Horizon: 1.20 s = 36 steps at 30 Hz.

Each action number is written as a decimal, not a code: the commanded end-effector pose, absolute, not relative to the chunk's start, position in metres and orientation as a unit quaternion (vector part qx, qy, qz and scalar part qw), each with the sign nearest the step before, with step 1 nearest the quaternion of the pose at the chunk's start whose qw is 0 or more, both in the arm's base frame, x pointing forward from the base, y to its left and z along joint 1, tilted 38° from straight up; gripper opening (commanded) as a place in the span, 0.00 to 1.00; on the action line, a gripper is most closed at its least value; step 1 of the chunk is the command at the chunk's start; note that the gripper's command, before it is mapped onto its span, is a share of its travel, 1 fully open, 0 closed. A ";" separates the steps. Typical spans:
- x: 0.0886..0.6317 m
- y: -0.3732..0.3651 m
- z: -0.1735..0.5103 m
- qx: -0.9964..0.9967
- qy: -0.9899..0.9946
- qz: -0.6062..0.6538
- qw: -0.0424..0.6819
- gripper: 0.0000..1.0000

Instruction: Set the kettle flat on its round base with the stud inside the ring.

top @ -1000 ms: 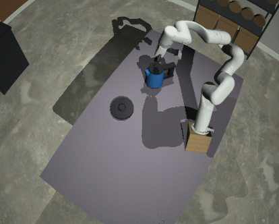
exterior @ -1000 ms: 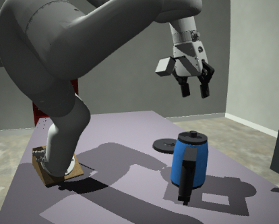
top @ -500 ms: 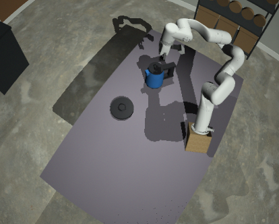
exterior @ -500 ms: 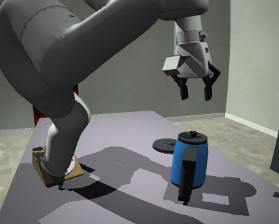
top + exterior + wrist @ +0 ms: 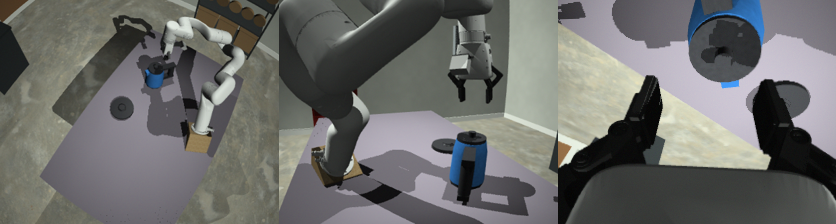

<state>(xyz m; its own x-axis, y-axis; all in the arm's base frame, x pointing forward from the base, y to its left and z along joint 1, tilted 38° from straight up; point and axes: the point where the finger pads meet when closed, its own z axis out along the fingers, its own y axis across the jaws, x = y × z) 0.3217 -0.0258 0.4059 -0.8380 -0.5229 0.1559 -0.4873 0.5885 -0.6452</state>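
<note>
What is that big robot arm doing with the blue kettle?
The arm's gripper hangs open and empty in the air above the blue kettle, fingers pointing down. It has not touched the kettle yet. The kettle stands upright on the table, with its black handle sticking out. Its round black base lies flat on the table, apart from the kettle, waiting for it.

A storeroom-like workshop: bare concrete floor (image 5: 84,34), plain walls, shelving (image 5: 236,20) holding boxes.
</note>
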 end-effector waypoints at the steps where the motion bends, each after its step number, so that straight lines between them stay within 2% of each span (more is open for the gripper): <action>1: 0.319 -0.028 0.408 -0.300 0.887 -0.351 0.016 0.81; 36: 0.305 -0.043 0.412 -0.382 0.864 -0.326 -0.038 0.81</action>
